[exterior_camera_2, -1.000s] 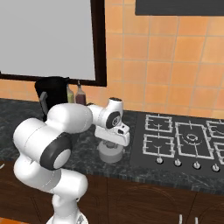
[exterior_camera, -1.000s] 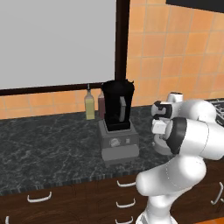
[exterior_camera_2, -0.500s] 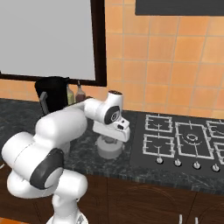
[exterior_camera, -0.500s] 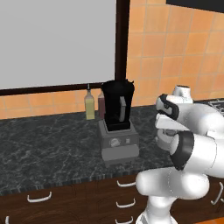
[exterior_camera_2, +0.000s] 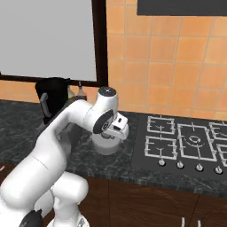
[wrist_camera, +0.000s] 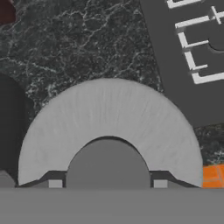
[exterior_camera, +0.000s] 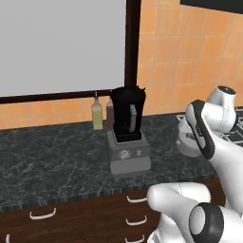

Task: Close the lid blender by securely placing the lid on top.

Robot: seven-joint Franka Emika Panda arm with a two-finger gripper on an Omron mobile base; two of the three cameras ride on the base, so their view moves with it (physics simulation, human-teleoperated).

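Where the dark marble counter meets the stove, the lid hangs in the gripper above the stone, just left of the stove's edge in the right base view. In the hand view the lid is seen from above at close range — a pale grey disc w/ its raised knob at the bottom centre, stone around it and the stove's white grates to the upper right.

The gripper is right over the lid, pointed down at it. Its two dark finger tips stand either side of the knob, approx. level w/ its widest part; no gap shows on either side, and the pads touch the knob. So the fingers look spread about as wide as the knob, w/ the knob between them, and the hold is firm. In the right base view the wrist covers most of the lid, and its lower rim shows under the hand. In the left base view the lid peeks out behind the forearm.

The blender stands well to the left of the lid on the counter — black jar on the grey base, dial facing front, jar top open. Two bottles stand just behind the blender, by the wall, one yellowish and one reddish. Drawers w/ white handles run below the counter.
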